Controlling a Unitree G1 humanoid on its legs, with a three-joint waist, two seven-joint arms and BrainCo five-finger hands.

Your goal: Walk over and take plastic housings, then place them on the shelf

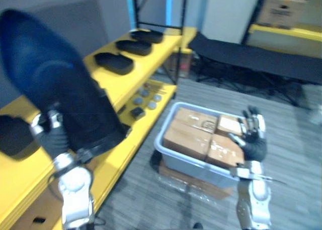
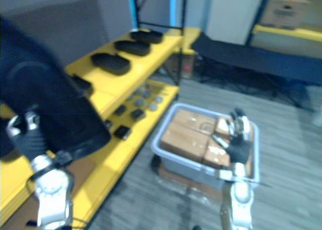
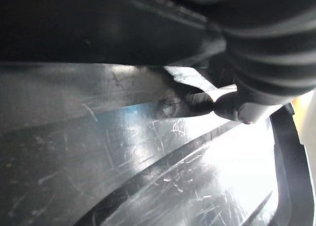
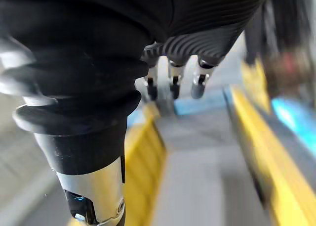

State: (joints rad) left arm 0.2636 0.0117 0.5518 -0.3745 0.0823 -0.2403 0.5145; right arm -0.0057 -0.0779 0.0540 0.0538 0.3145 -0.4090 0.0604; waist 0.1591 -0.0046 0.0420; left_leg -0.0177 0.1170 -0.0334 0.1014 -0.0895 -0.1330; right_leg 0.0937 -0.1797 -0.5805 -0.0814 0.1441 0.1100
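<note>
**Setting the carried housing down on the shelf**

Looking through the left eye view, you have the big dark plastic housing (image 1: pixel 60 84) up at 9 o'clock, carried by the left hand (image 1: pixel 50 134), whose fingers are curled against its lower edge. It hangs over the near end of the yellow shelf (image 1: pixel 132 79). A row of black housings (image 1: pixel 134 47) already lies on the top level toward 11 o'clock, so I'd aim for the bare yellow stretch at the near end of that row. The right hand (image 1: pixel 253 134) is at 4 o'clock with its fingers spread and nothing in it, above the grey bin (image 1: pixel 166 154) of cardboard boxes (image 1: pixel 187 139). Keep it there, clear of the swing.

The right eye view gives the same layout. Small parts (image 2: pixel 143 103) lie on the lower shelf level near 10 o'clock, so place on the top level, not among them.

The left wrist view shows a dark fingertip (image 3: pixel 197 105) pressed on the housing's glossy, scratched face. That surface looks slippery, so lower it flat and let go only once it rests.

The right wrist view shows straight fingers (image 4: pixel 171 85) holding nothing.
</note>
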